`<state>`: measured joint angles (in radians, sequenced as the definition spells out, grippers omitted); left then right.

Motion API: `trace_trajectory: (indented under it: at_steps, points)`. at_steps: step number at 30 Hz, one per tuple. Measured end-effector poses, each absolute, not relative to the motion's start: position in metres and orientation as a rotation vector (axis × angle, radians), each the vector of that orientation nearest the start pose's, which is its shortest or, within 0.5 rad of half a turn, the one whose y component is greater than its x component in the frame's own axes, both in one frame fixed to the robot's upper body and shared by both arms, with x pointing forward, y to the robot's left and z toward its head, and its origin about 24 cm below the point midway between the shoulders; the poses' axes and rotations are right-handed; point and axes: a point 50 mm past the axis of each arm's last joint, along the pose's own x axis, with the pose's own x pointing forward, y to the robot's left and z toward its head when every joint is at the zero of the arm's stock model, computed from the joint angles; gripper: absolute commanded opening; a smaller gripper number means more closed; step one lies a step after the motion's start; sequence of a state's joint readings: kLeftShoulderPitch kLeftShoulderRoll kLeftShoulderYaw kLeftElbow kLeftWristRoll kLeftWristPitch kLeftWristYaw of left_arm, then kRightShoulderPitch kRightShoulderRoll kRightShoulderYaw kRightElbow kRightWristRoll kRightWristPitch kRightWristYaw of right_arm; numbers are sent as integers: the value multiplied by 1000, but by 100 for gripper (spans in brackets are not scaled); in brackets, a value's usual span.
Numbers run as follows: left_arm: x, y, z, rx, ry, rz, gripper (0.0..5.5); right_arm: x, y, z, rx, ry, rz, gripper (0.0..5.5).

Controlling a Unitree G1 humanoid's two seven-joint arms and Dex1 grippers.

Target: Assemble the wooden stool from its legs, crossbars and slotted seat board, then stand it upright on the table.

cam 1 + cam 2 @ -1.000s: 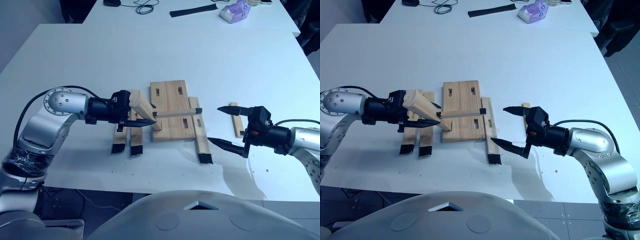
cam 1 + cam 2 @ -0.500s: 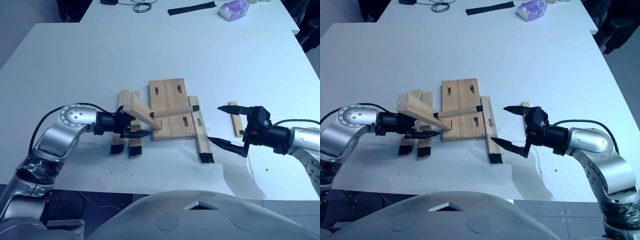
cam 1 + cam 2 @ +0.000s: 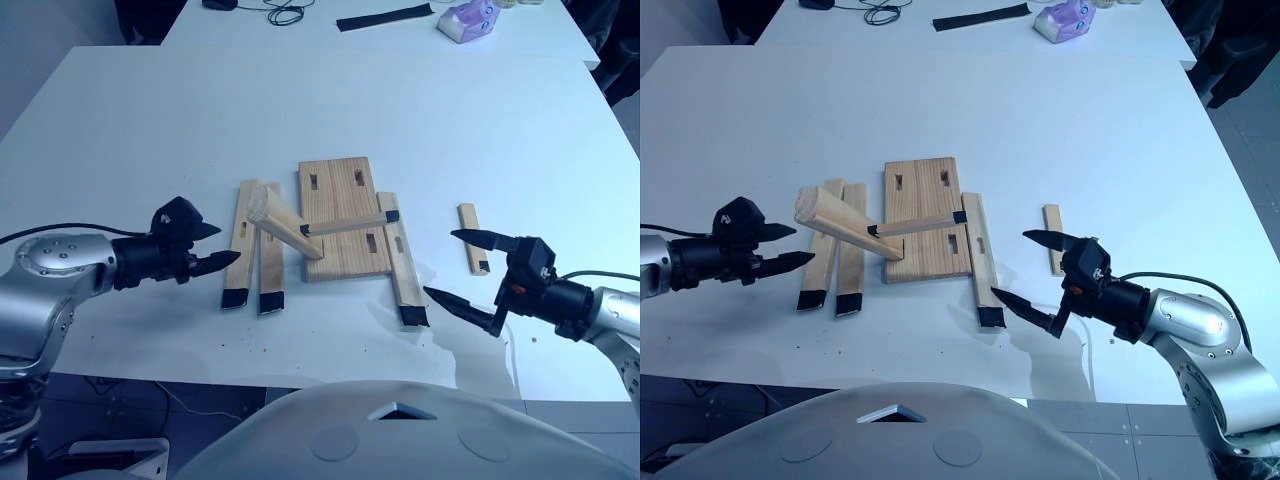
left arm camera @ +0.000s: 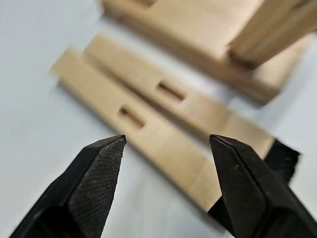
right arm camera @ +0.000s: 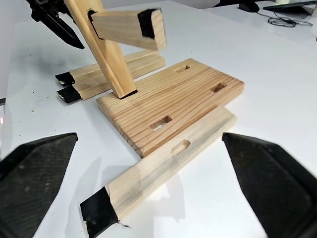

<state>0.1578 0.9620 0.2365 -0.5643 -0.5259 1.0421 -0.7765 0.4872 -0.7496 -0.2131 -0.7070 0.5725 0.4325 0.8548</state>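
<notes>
**A:** Which step is in hand?

**B:** Joining legs to crossbars, I'd say, and early in it. The seat board lies flat in the middle of the worktop. One leaning leg is tilted with its lower end at the board's left edge. A crossbar is plugged into its slot and reaches out over the board.

**A:** And the loose parts?

**B:** Two flat legs lie side by side just left of the board. A fourth leg lies just right of it, and a short crossbar lies apart, farther right.

**A:** The claws?

**B:** Both are empty. The left claw has its jaws parted and hovers left of the flat legs, pointing at them. The right claw is spread wide, near the fourth leg's black-tipped end.

**A:** What does the next move call for?

**B:** Probably the left claw closes on a flat leg and lines its slot up with the crossbar's free end. The leaning pair stands by itself in the board's slot, so the right claw needn't steady it first.
</notes>
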Motion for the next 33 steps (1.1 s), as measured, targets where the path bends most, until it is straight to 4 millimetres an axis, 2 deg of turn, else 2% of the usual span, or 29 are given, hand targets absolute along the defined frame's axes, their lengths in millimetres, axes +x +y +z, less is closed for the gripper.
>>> trace_trajectory:
  at_steps: [5, 10, 14, 17, 23, 29, 33]
  points:
    - [177, 233, 106, 79, 863, -536, 314, 145, -202, 113, -154, 307, 985, 540]
    - [174, 222, 97, 1, 893, -459, 314, 148, -201, 114, -159, 295, 998, 540]
    - [174, 226, 92, 15, 905, -403, 314, 148, -201, 114, -158, 300, 998, 540]
    - [169, 227, 77, 18, 944, -394, 314, 148, -200, 114, -158, 298, 1001, 540]
    - [170, 234, 71, 62, 923, -424, 314, 148, -199, 112, -153, 301, 1001, 540]
    - [187, 251, 72, 105, 901, -378, 314, 146, -198, 108, -150, 314, 986, 540]
    - [194, 250, 70, 132, 886, -372, 314, 147, -196, 107, -145, 308, 984, 540]
